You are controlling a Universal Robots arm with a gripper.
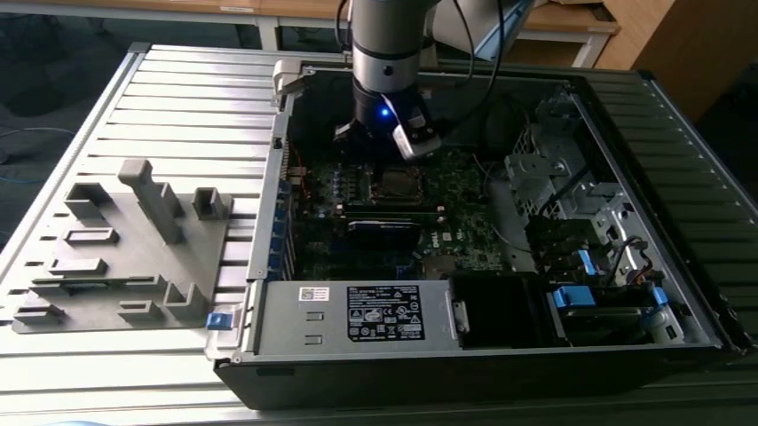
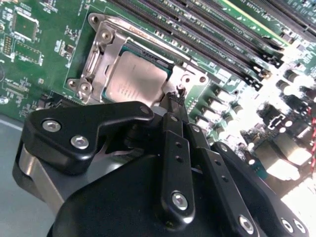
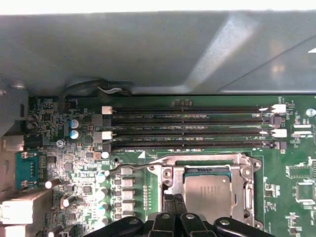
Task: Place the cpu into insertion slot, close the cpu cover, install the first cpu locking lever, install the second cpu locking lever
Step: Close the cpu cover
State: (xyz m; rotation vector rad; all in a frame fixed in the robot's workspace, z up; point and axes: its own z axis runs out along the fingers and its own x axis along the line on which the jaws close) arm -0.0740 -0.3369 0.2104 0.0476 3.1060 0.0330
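Note:
The cpu (image 2: 132,81) (image 3: 207,195), a dull silver square, lies in the socket on the green motherboard (image 2: 44,64). The silvery cpu cover (image 2: 104,47) (image 3: 207,160) lies flat around it as a frame. My gripper (image 2: 175,101) (image 3: 173,201) is shut, with its black fingertips pressed together at the socket's edge, right beside one side of the cover. Nothing is pinched between them. In the exterior view the gripper (image 1: 382,164) hangs over the socket (image 1: 393,183) inside the open computer case.
Black memory slots (image 3: 190,128) run alongside the socket. Capacitors and connectors (image 3: 74,128) crowd the board beyond it. The case's walls (image 1: 284,177) ring the board, with a power supply (image 1: 355,315) and drive bays (image 1: 580,266). A grey fixture (image 1: 124,248) stands on the table at the exterior view's left.

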